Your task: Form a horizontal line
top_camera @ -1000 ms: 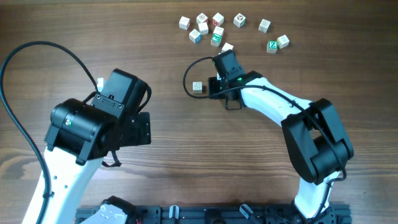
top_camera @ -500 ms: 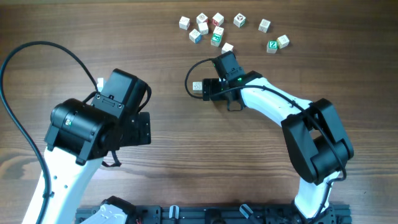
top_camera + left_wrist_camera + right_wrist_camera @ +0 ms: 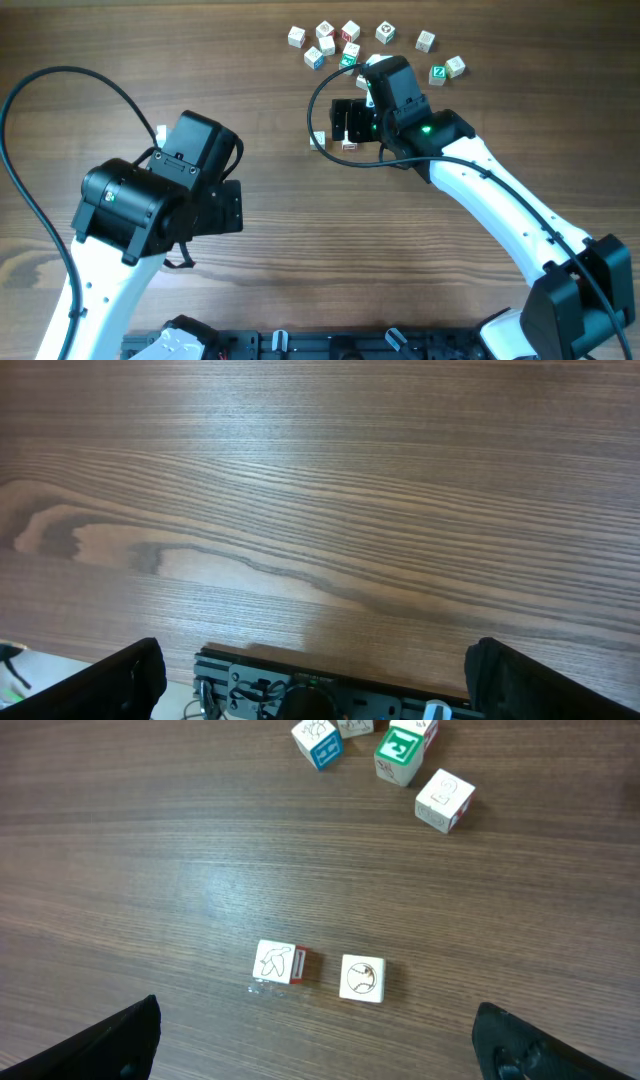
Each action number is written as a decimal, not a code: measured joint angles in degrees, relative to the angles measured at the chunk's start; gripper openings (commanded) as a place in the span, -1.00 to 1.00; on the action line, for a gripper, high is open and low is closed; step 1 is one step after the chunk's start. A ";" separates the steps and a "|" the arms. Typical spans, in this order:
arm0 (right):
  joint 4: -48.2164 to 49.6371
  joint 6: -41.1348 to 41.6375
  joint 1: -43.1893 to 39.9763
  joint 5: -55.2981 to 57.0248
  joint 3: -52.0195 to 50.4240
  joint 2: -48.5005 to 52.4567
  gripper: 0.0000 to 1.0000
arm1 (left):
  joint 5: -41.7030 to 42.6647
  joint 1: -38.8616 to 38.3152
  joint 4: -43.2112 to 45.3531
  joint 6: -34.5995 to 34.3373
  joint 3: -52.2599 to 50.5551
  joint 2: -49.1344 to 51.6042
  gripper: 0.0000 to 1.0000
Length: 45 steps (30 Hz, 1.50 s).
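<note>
Two small white cubes lie side by side in a row on the wood. The left cube has a line drawing on top and a red side; the right cube shows a round brown mark. A narrow gap separates them. My right gripper hangs open above and just in front of them, touching neither. From overhead the left cube shows beside the right gripper, which partly covers the other. A green-faced cube sits farther back in the pile. My left gripper is open and empty over bare wood.
Several loose letter cubes are scattered at the table's far edge, among them a blue-marked cube, a white cube with a red side and a green "Z" cube. The black base rail runs along the near edge.
My right gripper has opened and let go of the round-marked cube next to the first one. It then rose. The left arm has not moved.
</note>
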 measured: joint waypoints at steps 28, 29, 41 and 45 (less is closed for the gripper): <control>9.03 -3.56 -8.15 -3.30 36.35 41.48 0.91 | 0.02 0.00 -0.02 0.00 -0.02 0.00 1.00; 10.03 -2.86 -7.93 -3.06 36.35 42.07 0.89 | 0.00 0.00 0.00 0.00 -0.02 0.00 1.00; 11.26 0.13 -6.10 4.28 36.89 46.10 0.27 | 0.00 0.00 0.00 0.00 -0.02 0.00 1.00; 11.28 0.31 -6.10 5.79 36.89 46.12 0.20 | 0.00 0.00 0.00 0.00 -0.02 0.00 1.00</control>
